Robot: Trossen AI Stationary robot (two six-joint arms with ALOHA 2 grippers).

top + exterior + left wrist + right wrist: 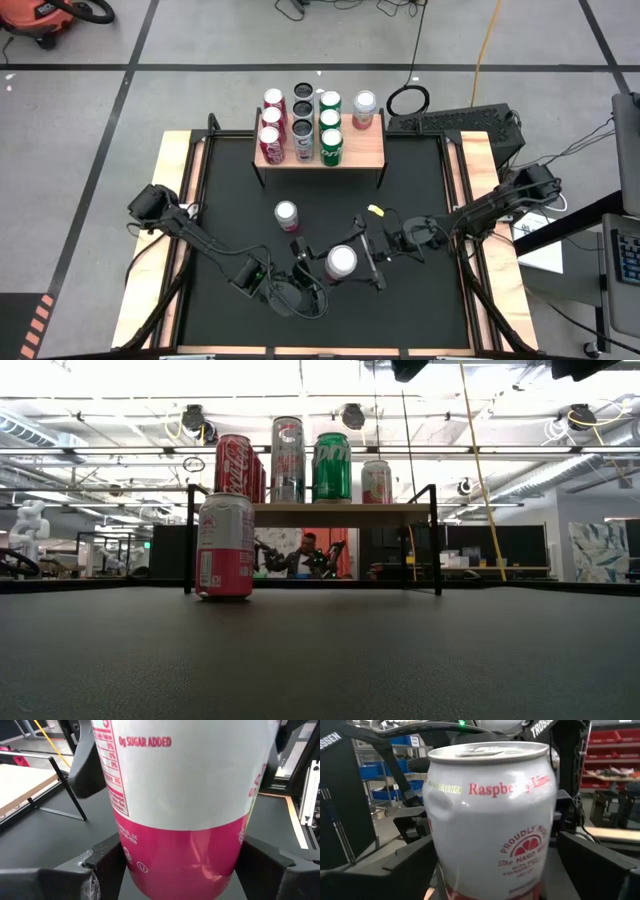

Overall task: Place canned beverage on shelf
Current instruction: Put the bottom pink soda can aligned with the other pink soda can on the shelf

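white-and-pink raspberry beverage can at 6 o'clock of worktop | left gripper hugs it; right gripper wide around it | risk: can tips or drops in handover | light-wood shelf on black legs at 12, two free slots, nudging stocked cans

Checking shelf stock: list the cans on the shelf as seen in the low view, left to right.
red can → silver can → green can → white-and-pink can

Orange shop vacuum on floor, yellow cable, perhaps a keyboard.
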